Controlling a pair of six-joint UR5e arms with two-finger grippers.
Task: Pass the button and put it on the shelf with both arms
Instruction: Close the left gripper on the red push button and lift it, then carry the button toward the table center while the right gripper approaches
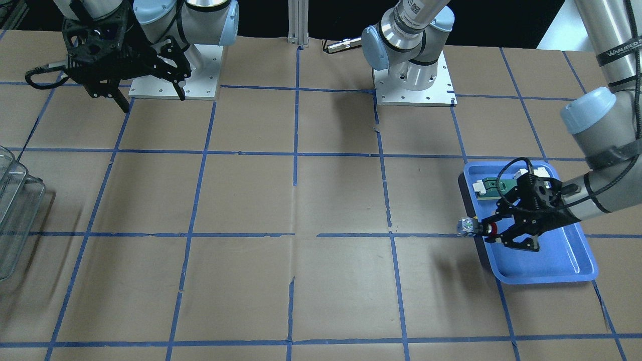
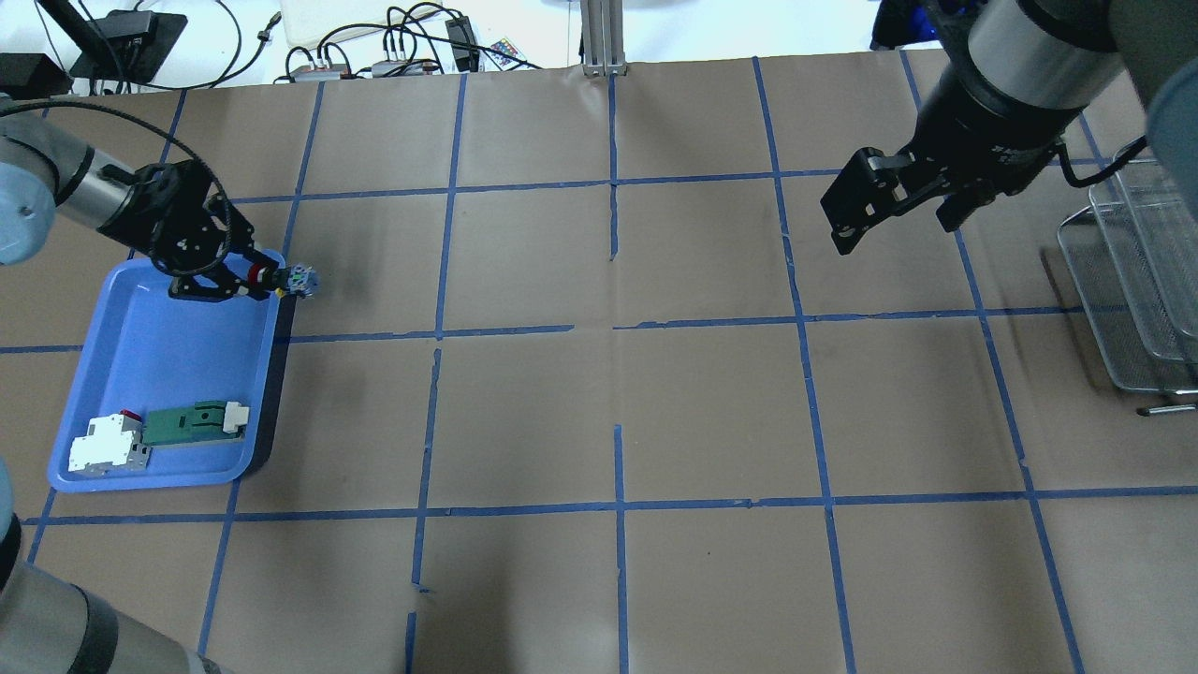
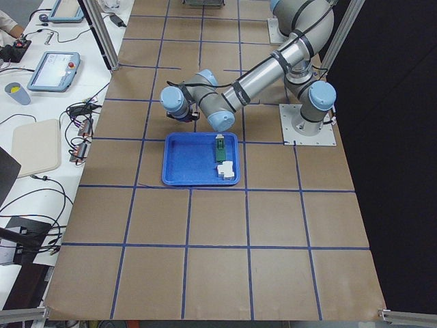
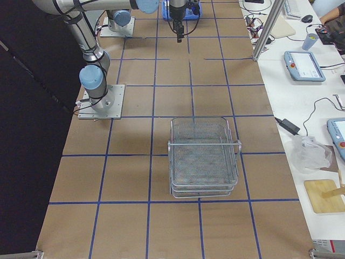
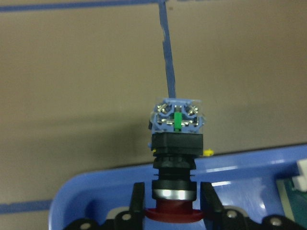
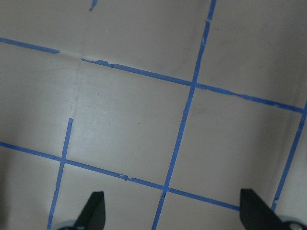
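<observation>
My left gripper (image 1: 489,231) is shut on the button (image 1: 471,227) by its red cap and black collar. It holds the button level above the inner rim of the blue tray (image 1: 551,263), with the blue-and-silver block pointing toward the table's middle. The left wrist view shows the button (image 5: 175,143) between the fingers (image 5: 137,199). My right gripper (image 2: 894,227) is open and empty, high above the table on the other side, near the wire-mesh shelf (image 2: 1137,281). The shelf also shows in the exterior right view (image 4: 204,156) and at the front view's left edge (image 1: 15,210).
The blue tray (image 2: 159,356) holds a green-and-white flat part (image 2: 197,421) and a white-and-red block (image 2: 108,445) at its near end. The brown paper table carries a blue tape grid (image 2: 615,328). The two arm bases (image 1: 414,80) stand at the robot's side.
</observation>
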